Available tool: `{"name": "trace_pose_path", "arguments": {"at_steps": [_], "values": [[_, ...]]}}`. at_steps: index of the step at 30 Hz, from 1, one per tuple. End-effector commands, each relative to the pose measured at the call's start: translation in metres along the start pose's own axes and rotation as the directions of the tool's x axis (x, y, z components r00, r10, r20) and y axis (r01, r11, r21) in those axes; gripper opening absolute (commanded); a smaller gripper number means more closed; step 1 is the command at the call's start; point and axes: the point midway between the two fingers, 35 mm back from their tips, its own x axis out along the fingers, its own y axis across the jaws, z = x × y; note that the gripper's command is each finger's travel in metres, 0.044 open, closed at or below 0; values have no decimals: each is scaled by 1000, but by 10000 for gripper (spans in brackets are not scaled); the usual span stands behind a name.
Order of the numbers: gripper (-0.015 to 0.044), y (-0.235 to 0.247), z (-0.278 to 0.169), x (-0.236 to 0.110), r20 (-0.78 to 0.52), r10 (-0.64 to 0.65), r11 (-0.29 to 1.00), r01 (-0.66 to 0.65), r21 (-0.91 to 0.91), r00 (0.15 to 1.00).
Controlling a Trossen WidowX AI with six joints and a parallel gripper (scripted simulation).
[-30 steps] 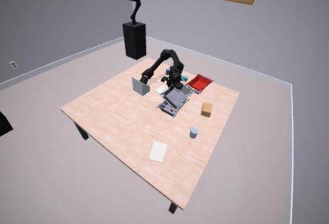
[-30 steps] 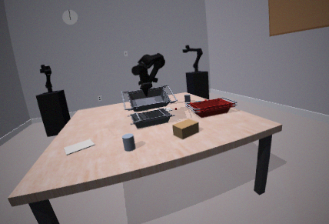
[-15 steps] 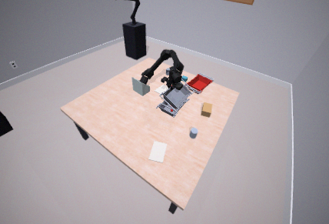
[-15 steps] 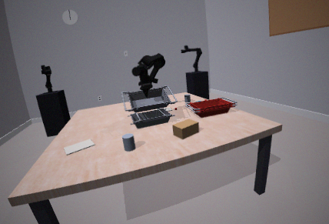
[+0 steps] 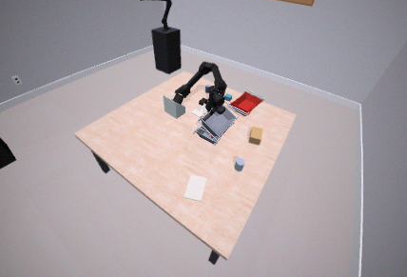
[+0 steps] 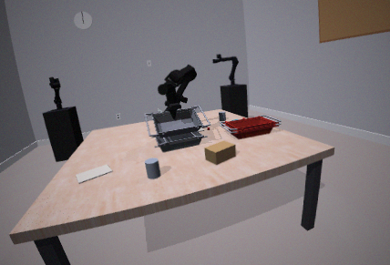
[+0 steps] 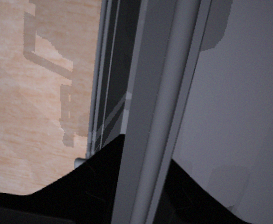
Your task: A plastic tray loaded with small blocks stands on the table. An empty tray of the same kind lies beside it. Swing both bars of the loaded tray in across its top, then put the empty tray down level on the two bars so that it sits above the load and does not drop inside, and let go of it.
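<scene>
Item: empty grey tray (image 6: 177, 124), rigid moulded plastic with a wire frame along its rim, carried tilted above the loaded tray (image 6: 179, 141), which stands on the tabletop (image 6: 137, 168) directly beneath it. Holder: the pincer (image 6: 172, 108), clamped on the far long wall of the empty tray; in the wrist view that wall (image 7: 161, 116) runs as a grey band between the dark fingers, filling about a quarter of the frame. Handling, by judgement: light and stiff, unlikely to flex, but smooth plastic held by one thin wall tends to pivot and hang low on the free side, which matches the tilt seen from the exterior view. A hold near the middle of a long wall, as here, seems best for balance; it should be levelled before release. Support: whether both wire bars of the loaded tray lie across its top cannot be told, being hidden under the carried tray. Adjacent stock: red tray (image 6: 250, 126) well to one side, cardboard box (image 6: 220, 152), blue-grey cup (image 6: 152, 168), white sheet (image 6: 94, 173).
</scene>
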Motion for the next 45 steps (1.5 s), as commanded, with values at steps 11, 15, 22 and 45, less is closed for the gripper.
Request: {"name": "trace_pose_path", "arguments": {"at_steps": [11, 15, 22, 45], "values": [[0, 0, 0, 16, 0, -27, 1000, 27, 3, 1000], [0, 1, 0, 17, 0, -27, 1000, 27, 3, 1000], [0, 5, 0, 22, 1, -27, 1000, 27, 3, 1000], [0, 15, 0, 36, 1, -26, 1000, 26, 3, 1000]]}}
